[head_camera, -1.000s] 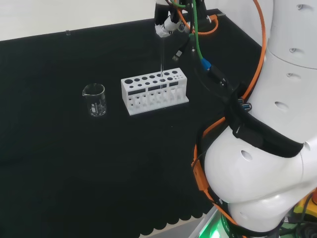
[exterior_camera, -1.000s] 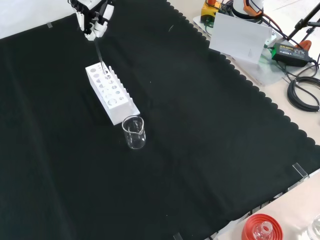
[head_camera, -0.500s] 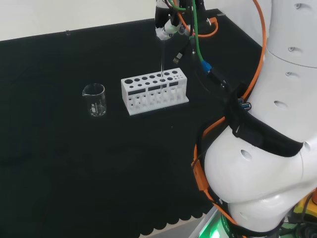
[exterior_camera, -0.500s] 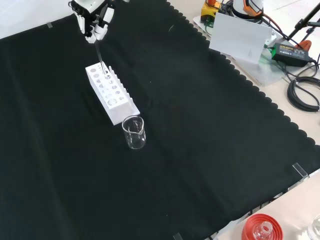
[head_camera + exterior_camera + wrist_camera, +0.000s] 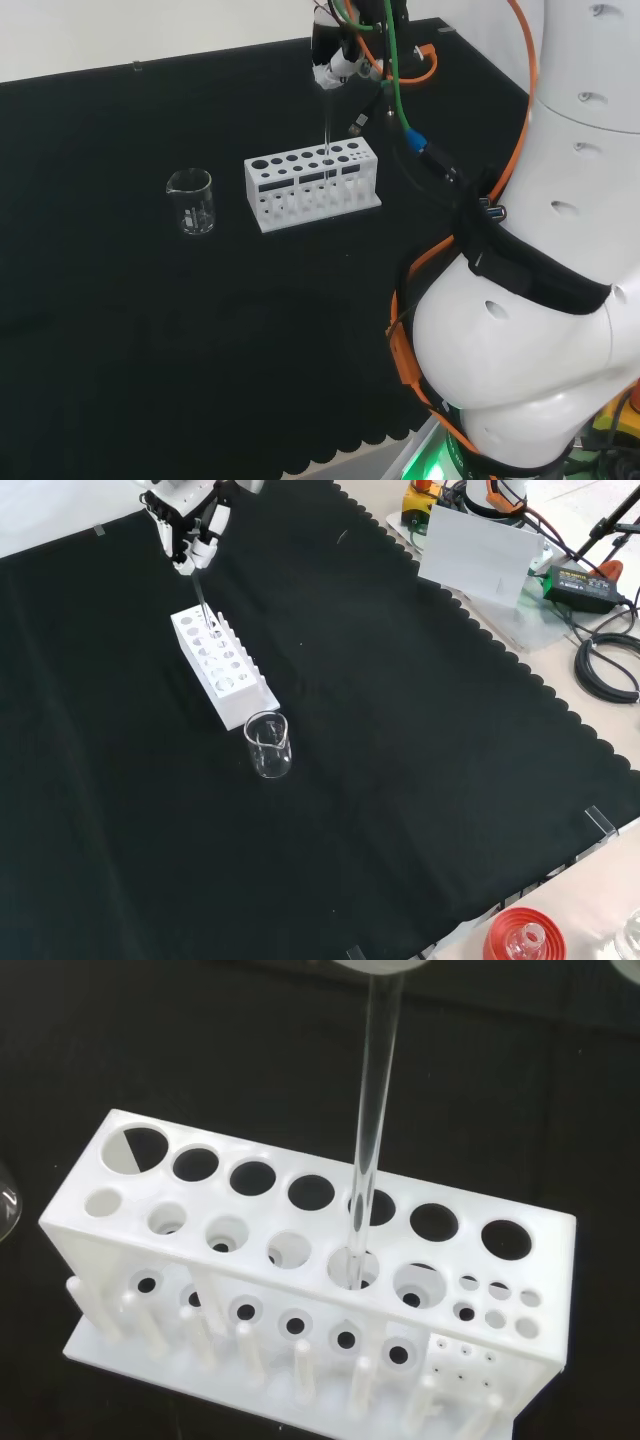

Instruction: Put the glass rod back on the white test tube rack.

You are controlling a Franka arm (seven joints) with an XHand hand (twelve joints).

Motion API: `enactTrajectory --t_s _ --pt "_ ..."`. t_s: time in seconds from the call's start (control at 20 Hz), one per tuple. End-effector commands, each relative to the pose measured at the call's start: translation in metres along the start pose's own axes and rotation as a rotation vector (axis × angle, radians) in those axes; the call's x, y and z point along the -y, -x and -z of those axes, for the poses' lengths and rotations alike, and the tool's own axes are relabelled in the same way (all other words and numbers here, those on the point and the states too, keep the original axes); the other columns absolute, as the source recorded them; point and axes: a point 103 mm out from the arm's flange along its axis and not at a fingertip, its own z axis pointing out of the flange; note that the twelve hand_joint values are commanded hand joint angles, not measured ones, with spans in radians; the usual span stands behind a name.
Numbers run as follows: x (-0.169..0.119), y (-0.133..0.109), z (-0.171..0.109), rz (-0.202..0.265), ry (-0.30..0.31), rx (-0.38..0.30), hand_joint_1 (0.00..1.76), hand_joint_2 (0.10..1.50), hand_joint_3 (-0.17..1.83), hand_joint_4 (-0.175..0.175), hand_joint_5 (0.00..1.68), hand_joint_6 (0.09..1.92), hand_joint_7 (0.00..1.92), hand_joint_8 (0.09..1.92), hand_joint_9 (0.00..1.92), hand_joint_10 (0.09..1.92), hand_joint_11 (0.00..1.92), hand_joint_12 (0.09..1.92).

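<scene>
From where I stand the hand (image 5: 190, 525) pinches the top of the glass rod (image 5: 370, 1130), which hangs nearly upright straight below it, its lower tip entering a hole of the white test tube rack (image 5: 312, 185).

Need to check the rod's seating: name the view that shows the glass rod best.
Wrist view: the glass rod appears large, its tip entering a hole of the rack. Head and front views show a faint thin line under the robot hand.
</scene>
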Motion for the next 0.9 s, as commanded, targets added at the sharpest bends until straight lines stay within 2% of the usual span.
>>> enactTrajectory --t_s 0.05,0.35,0.9 --pt "-0.006 -0.003 -0.004 0.007 -0.005 0.004 1.22 1.08 -0.17 -0.175 1.27 0.56 1.6 0.78 1.87 0.43 1.66 0.76" --pt "-0.019 -0.006 -0.015 0.021 -0.013 0.006 1.22 1.08 -0.17 -0.175 1.27 0.56 1.6 0.78 1.87 0.43 1.66 0.76" --pt "-0.012 -0.001 -0.015 0.028 -0.015 -0.031 1.22 1.08 -0.17 -0.175 1.26 0.56 1.59 0.77 1.86 0.42 1.67 0.76"
